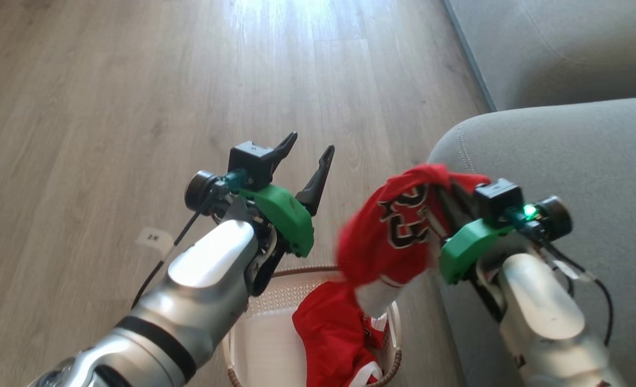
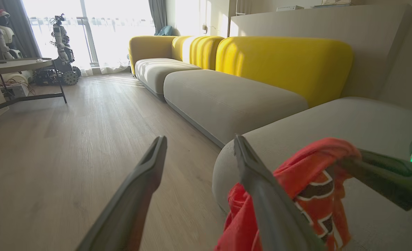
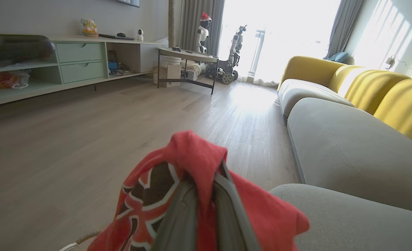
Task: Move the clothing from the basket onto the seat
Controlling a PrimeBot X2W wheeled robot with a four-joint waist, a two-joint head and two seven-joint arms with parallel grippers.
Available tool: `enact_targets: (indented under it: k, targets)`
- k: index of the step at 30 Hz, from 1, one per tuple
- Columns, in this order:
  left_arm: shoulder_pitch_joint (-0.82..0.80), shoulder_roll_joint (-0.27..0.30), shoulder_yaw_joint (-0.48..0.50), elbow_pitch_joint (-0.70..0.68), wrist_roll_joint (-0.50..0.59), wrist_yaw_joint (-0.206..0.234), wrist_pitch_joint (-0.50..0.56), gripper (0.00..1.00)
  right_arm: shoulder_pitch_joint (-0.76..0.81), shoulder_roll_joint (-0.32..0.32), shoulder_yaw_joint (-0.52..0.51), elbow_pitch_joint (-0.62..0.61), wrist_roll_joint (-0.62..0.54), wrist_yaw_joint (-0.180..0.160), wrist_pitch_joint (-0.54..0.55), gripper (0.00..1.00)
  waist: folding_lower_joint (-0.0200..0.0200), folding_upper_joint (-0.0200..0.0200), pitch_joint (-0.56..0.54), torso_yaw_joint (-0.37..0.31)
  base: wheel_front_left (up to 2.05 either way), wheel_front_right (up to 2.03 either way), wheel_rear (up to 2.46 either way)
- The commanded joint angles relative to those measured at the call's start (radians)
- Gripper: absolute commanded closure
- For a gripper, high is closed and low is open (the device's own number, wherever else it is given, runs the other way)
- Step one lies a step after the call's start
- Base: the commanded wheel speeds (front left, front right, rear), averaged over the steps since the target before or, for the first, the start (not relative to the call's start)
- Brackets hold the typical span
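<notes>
Hanging from the right gripper (image 1: 449, 185), whose fingers were pinched tight on a fold of cloth, a red jersey (image 1: 393, 226) drooped in the air above the basket (image 1: 307, 270), its number print turned up toward the head camera and its lower end dangling toward the basket's rim. The seat (image 1: 565, 156) lay immediately to the robot's right of that gripper. Its rounded, stitched front corner sat just beside the jersey, and its grey top spread away rightward and forward. The relation that mattered was therefore a short sideways one, from jersey to seat, with the cushion's edge between them. The gripped fold looked to be at or above the level of the cushion top, but the hanging tail seemed lower and could, by my judgement, drag on the front face. The jersey's long axis ran roughly from the grip down and leftward toward the basket. The left gripper (image 1: 311, 145) was spread wide and held nothing, hovering over the floor (image 1: 108, 107) just beyond the basket, to the left of the jersey, so the right arm was plainly the nearer one for placing. A second red garment (image 1: 334, 333) lay crumpled in the basket, toward its right side, below both grippers. The empty left gripper seemed the better placed to reach it.
</notes>
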Motion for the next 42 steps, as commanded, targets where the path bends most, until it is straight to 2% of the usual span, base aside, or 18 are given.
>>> enact_targets:
  k: [1, 8, 13, 30, 42]
  targets:
    - [-0.035, 0.017, 0.026, -0.015, -0.002, -0.003, -0.013, 0.00, -0.026, 0.002, -0.005, -0.052, -0.014, 0.000, -0.007, 1.00, 0.0000, 0.0000, 0.004, -0.010, 0.00, 0.00, 0.00]
    - [0.014, 0.015, 0.001, -0.004, -0.005, -0.016, -0.023, 0.00, 0.026, -0.022, -0.122, -0.124, -0.064, 0.000, -0.007, 1.00, 0.0000, 0.0000, 0.014, -0.053, 0.00, 0.00, 0.00]
    - [0.056, 0.013, -0.019, -0.011, -0.004, -0.013, -0.032, 0.00, 0.068, -0.024, -0.191, -0.184, -0.095, 0.000, -0.007, 1.00, 0.0000, 0.0000, 0.031, -0.114, 0.00, 0.00, 0.00]
    - [0.178, 0.012, -0.019, -0.160, 0.055, 0.019, -0.047, 0.00, 0.094, -0.037, -0.215, -0.278, -0.110, 0.000, 0.002, 1.00, 0.0000, 0.0000, 0.078, -0.276, 0.00, 0.00, 0.00]
    - [0.224, 0.012, -0.005, -0.231, 0.118, 0.025, -0.047, 0.00, 0.092, -0.066, -0.226, -0.328, -0.095, 0.000, 0.033, 1.00, 0.0000, 0.0000, 0.116, -0.288, 0.00, 0.00, 0.00]
